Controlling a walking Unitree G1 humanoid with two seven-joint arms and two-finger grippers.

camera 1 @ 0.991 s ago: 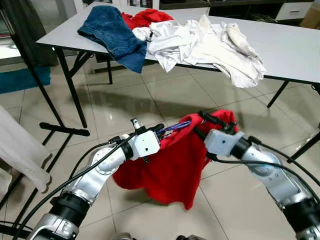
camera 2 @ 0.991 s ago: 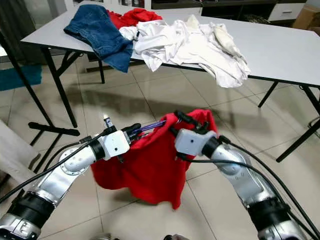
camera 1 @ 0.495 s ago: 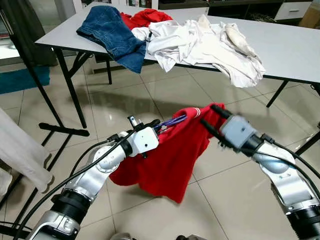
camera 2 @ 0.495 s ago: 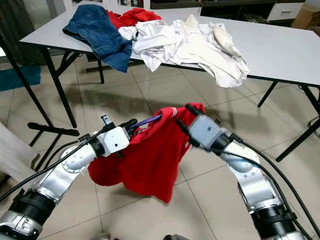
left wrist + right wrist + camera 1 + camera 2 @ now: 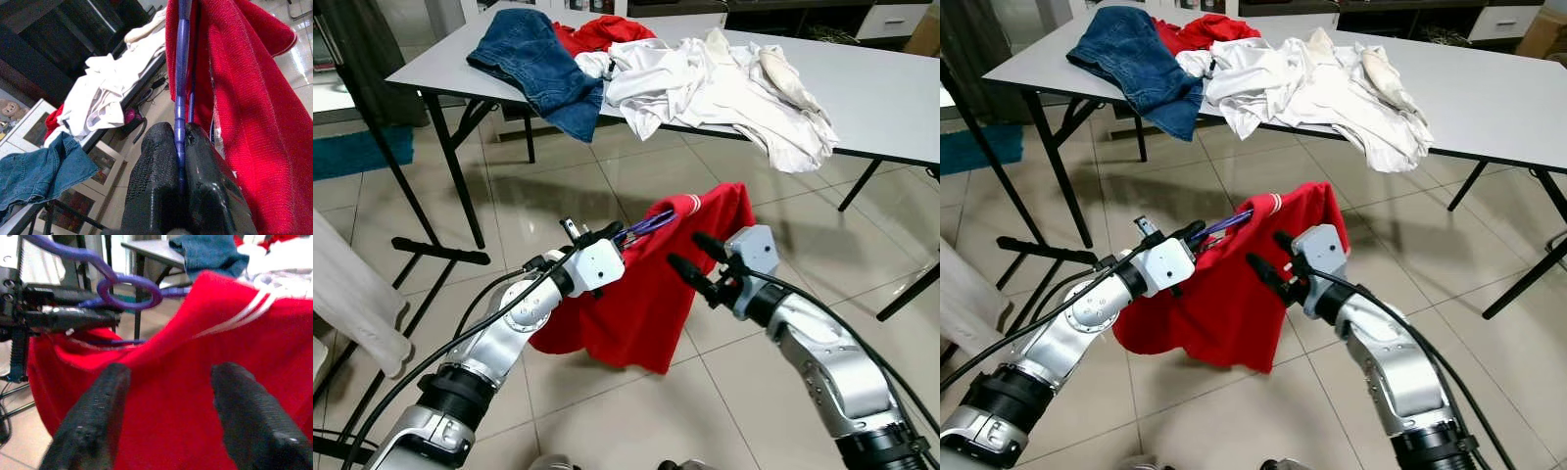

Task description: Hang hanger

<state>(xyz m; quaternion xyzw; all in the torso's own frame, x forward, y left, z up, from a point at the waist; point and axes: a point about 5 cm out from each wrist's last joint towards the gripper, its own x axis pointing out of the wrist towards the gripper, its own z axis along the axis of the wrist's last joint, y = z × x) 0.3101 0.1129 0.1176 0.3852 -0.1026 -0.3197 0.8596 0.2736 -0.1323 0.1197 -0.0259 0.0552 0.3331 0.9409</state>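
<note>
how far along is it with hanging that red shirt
Done: one side of the red shirt is draped on the purple hanger. In hand: the left end effector is shut on the hanger, while the right end effector is open beside the shirt. Left: putting the other side on, then hooking the hanger onto a rail.

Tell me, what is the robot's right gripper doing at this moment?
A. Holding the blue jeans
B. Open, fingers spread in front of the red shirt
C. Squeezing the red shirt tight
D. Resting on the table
B: the right gripper has its two black fingers apart with nothing between them, just short of the red shirt, while the left gripper pinches the purple hanger that carries it.
</note>
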